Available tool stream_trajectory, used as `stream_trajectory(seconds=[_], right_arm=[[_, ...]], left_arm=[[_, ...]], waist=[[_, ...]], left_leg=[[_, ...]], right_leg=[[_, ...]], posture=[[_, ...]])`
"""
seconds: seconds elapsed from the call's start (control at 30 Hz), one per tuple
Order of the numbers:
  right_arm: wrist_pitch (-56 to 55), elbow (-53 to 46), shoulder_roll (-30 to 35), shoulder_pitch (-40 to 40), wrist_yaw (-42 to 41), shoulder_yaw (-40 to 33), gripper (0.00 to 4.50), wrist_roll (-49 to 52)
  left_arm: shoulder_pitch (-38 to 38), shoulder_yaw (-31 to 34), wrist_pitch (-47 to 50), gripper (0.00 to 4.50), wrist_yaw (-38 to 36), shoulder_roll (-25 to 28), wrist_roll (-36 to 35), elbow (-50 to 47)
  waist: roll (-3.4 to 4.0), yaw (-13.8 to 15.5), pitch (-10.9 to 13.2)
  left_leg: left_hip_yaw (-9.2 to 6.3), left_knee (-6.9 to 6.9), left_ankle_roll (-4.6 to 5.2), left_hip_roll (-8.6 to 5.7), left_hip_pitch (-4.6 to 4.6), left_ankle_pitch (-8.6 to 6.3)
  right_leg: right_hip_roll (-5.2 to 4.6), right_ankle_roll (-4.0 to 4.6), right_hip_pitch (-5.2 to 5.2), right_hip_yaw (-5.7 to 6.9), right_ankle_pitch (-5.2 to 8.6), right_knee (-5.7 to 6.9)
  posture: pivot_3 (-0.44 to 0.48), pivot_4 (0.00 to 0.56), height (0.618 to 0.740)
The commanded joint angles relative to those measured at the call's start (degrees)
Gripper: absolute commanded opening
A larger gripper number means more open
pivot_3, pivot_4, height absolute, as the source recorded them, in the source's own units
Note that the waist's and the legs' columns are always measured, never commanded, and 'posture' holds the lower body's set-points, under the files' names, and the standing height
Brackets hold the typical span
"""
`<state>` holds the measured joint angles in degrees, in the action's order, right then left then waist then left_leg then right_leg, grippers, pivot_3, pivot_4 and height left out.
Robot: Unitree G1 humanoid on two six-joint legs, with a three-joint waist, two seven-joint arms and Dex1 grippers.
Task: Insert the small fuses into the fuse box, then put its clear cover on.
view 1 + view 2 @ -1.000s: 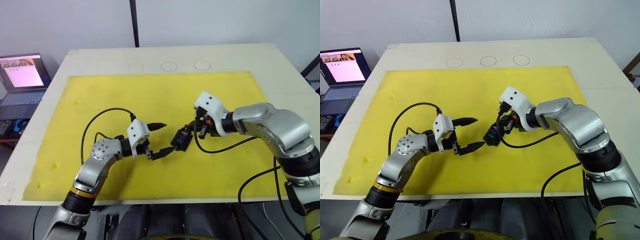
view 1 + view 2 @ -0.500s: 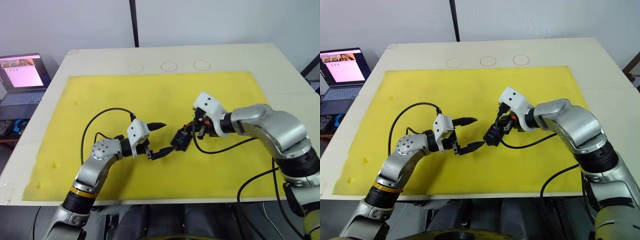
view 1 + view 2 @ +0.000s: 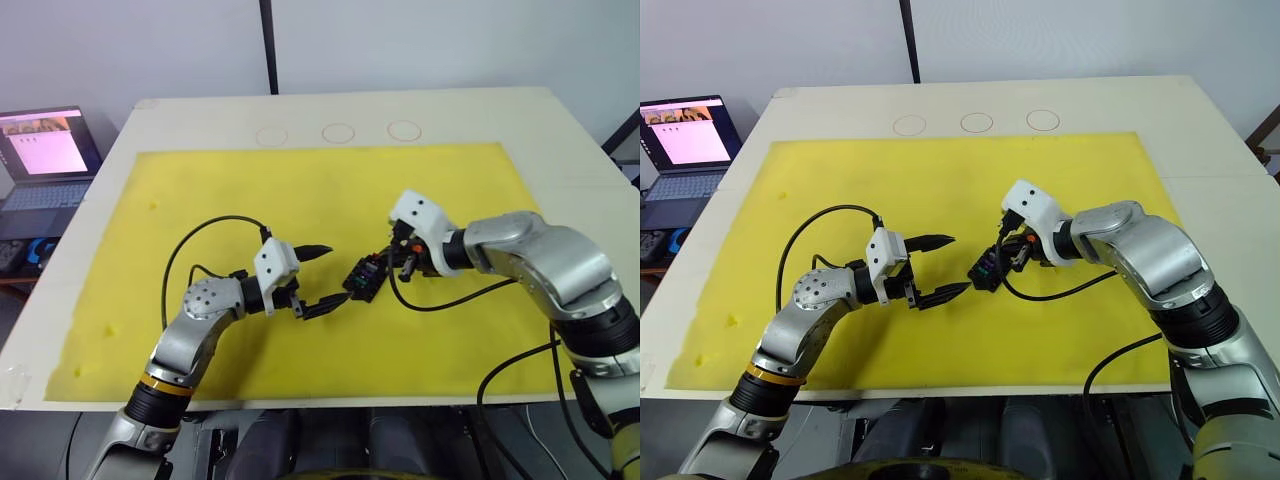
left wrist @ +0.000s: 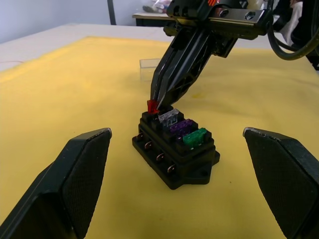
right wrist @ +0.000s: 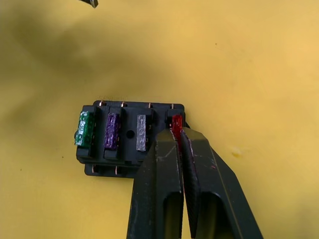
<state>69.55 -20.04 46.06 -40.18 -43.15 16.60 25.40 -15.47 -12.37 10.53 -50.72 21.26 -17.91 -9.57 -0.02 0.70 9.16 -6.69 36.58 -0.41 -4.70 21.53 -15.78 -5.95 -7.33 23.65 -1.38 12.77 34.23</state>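
right gripper (image 5: 178, 130) pinches the red fuse (image 4: 152, 105) at the end slot of the fuse box (image 4: 174, 149), directly under its tips; left gripper (image 3: 322, 278) spread empty just beside; clear cover (image 4: 149, 69) beyond on the yellow mat (image 3: 250, 190)

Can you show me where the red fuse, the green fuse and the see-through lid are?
red fuse (image 4: 152, 105), left wrist view, its top.
green fuse (image 4: 195, 137), left wrist view, its top.
clear cover (image 4: 149, 69), left wrist view, its side wall.
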Motion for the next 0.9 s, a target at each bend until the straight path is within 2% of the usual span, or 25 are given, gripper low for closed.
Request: stream_trajectory(seconds=[0.03,0.23,0.33,0.47,0.9], right_arm=[[-0.6,-1.6,0.3,-0.1,-0.1,0.2,0.05,-0.5],[-0.4,-1.2,0.0,0.0,0.0,0.4,0.05,-0.9],[-0.3,-1.1,0.0,0.0,0.2,0.1,0.69,-0.9],[-0.2,-0.9,-0.1,-0.1,0.1,-0.2,2.03,-0.8],[0.8,-1.1,-0.3,-1.9,-1.8,-3.9,2.03,2.3]], left_arm=[[0.0,0.5,-1.0,4.50,0.1,0.1,0.0,-1.3],[0.3,0.4,-1.0,4.50,0.4,0.0,0.2,-1.4],[0.5,0.5,-1.0,4.50,0.4,0.1,0.2,-1.5],[0.4,0.6,-1.1,4.50,0.3,0.1,0.3,-1.3],[-0.1,0.6,-1.2,4.50,-0.1,0.1,0.3,-0.8]], waist=[[0.00,0.0,0.0],[0.00,0.0,0.0],[0.00,0.0,0.0],[0.00,0.0,0.0],[0.00,0.0,0.0]], left_leg=[[0.00,0.00,0.00,0.00,0.00,0.00],[0.00,0.00,0.00,0.00,0.00,0.00],[0.00,0.00,0.00,0.00,0.00,0.00],[0.00,0.00,0.00,0.00,0.00,0.00],[0.00,0.00,0.00,0.00,0.00,0.00]], right_leg=[[0.00,0.00,0.00,0.00,0.00,0.00],[0.00,0.00,0.00,0.00,0.00,0.00],[0.00,0.00,-0.01,0.00,0.00,0.00],[0.00,0.00,0.00,0.00,0.00,0.00],[0.00,0.00,0.00,0.00,0.00,0.00]], posture=[[0.000,0.150,0.740],[0.000,0.150,0.740],[0.000,0.150,0.740],[0.000,0.150,0.740],[0.000,0.150,0.740]])
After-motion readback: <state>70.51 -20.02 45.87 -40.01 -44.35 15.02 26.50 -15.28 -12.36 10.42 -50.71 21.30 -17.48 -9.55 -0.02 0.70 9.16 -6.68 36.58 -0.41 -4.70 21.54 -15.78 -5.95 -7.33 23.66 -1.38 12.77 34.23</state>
